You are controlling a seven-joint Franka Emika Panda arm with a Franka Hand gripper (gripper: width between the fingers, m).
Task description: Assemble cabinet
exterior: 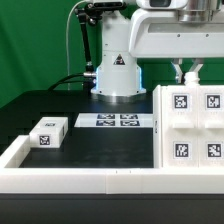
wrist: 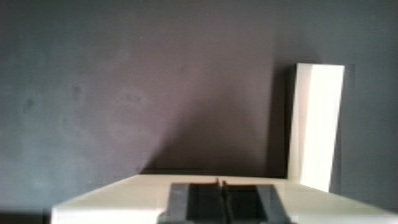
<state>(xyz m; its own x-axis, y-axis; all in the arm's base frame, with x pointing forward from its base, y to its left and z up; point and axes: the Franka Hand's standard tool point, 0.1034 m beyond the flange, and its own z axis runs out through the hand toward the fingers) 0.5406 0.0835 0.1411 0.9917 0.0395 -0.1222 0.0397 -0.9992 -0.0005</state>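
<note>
The cabinet body (exterior: 190, 128), a large white box with several black-and-white tags on its front, stands at the exterior view's right. A small white tagged panel piece (exterior: 48, 132) lies apart at the left. My gripper (exterior: 186, 77) hangs just above the body's far edge, fingers pointing down and close together. In the wrist view the gripper (wrist: 219, 186) shows two dark pads (wrist: 192, 200) pressed together with only a thin line between them and nothing held. A tall white strip (wrist: 320, 125) stands beside it over the black table; I cannot tell which part it is.
The marker board (exterior: 116, 121) lies flat in front of the robot's white base (exterior: 118, 75). A low white rim (exterior: 80, 178) frames the black table at the front and left.
</note>
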